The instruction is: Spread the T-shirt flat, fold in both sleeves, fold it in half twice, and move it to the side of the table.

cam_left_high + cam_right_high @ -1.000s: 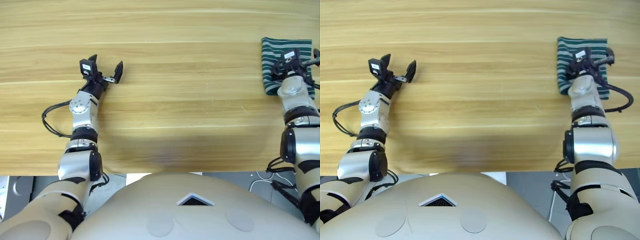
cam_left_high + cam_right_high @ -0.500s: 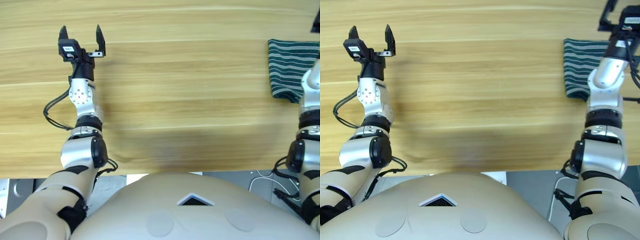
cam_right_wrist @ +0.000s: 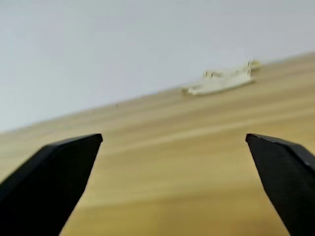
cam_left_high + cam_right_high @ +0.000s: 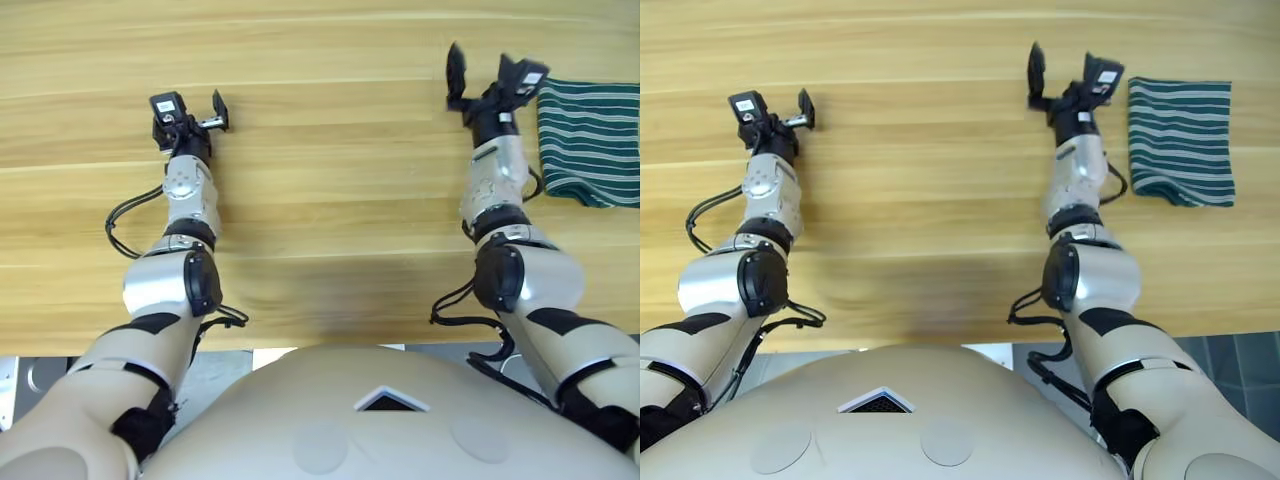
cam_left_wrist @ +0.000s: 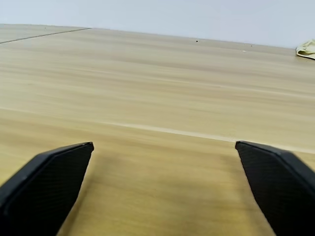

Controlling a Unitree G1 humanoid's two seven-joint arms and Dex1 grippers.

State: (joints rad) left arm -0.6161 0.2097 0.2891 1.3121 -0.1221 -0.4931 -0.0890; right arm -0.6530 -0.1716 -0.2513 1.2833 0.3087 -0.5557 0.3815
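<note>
Lying folded at the frame's upper right, the striped T-shirt [image 4: 1181,140] sits near the open, empty right gripper [image 4: 1068,75]; a sideways swing could unfold it. At upper left, the left gripper [image 4: 775,105] is open too.

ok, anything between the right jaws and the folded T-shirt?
Nothing visible. The T-shirt lies folded on the table, just to the right of the open right jaws, with bare wood between them. Nothing rests on the shirt.
</note>
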